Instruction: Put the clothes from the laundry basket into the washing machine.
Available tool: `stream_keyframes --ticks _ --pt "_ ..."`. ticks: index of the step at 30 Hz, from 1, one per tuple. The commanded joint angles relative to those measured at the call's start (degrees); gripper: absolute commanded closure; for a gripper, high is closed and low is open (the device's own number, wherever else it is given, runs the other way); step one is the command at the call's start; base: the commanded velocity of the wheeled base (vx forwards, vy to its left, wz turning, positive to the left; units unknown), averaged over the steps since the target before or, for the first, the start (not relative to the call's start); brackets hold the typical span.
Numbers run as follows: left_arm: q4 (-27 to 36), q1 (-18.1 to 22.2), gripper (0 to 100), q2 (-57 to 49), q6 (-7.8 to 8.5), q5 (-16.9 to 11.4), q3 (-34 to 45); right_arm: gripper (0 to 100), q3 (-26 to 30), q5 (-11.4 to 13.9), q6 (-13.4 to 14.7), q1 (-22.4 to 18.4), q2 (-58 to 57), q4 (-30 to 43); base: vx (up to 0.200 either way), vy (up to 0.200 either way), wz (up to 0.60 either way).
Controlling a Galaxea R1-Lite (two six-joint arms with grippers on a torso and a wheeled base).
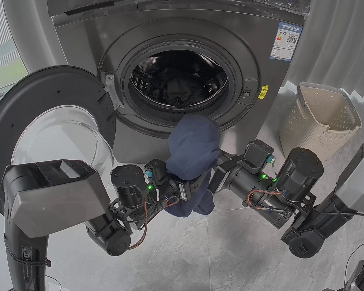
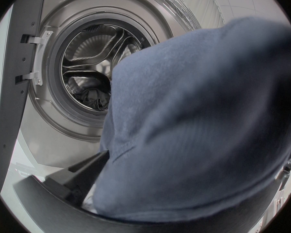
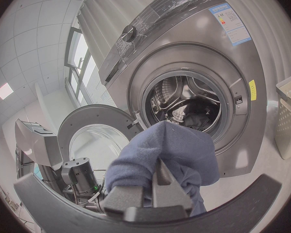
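Right pincer (image 3: 148, 191) clamped on blue garment (image 1: 194, 146), held low before the open washing machine (image 1: 230, 29). Left pincer (image 1: 192, 190) buried in same cloth; grip cannot be told. Dark clothes (image 1: 176, 87) lie in the drum. Laundry basket (image 1: 319, 118) stands at the machine's right.

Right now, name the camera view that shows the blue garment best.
Head view: the whole blue garment hangs in front of the washing machine, just below its opening. The left wrist view has a close stretch of cloth; the right wrist view its bunched top.
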Motion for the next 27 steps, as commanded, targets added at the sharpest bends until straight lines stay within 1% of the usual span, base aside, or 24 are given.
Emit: stream_keyframes --ticks 1,4,5,8,12,15,16,18,23,27 --pt "-0.21 -0.03 100 0.38 -0.08 0.02 -0.33 100 0.02 0.01 0.05 0.03 -0.16 -0.06 0.0 0.0 0.0" --pt "-0.29 0.06 100 0.47 -0.08 0.2 -0.77 100 0.02 0.01 0.05 0.03 -0.16 -0.06 0.0 0.0 0.0" --pt "-0.21 0.23 100 0.47 -0.25 0.9 -1.74 100 0.02 0.01 0.4 -0.06 -0.16 -0.06 0.0 0.0 0.0" --pt "-0.29 0.94 100 0.21 -0.43 1.61 -2.7 100 0.28 0.09 0.49 -0.5 -0.34 -0.06 0.0 0.0 0.0" --pt "-0.29 2.08 100 -1.29 -0.87 3.19 -2.88 100 1.95 0.27 0.76 -1.38 -0.6 -0.06 0.0 0.0 0.0" --pt "-0.21 2.08 100 -2.78 -1.22 3.36 -2.61 100 2.92 0.36 0.84 -2.26 -0.16 -0.06 0.0 0.0 0.0" --pt "-0.21 2.08 100 -4.1 -1.75 3.54 -2.44 100 3.18 0.27 1.2 -2.43 0.1 -0.06 0.0 0.0 0.0" --pt "-0.21 1.73 100 -5.5 -2.01 3.54 -2.09 100 3.01 0.18 1.55 -2.79 1.07 -0.06 0.0 0.0 0.0" --pt "-0.21 1.29 100 -7.44 -2.1 3.89 -0.33 100 2.3 -0.52 1.81 -3.4 2.83 -0.06 0.0 0.0 0.0" --pt "-0.21 1.29 100 -7.61 -2.01 3.8 0.37 100 1.86 -0.52 1.81 -3.4 3.35 -0.06 0.0 0.0 0.0"
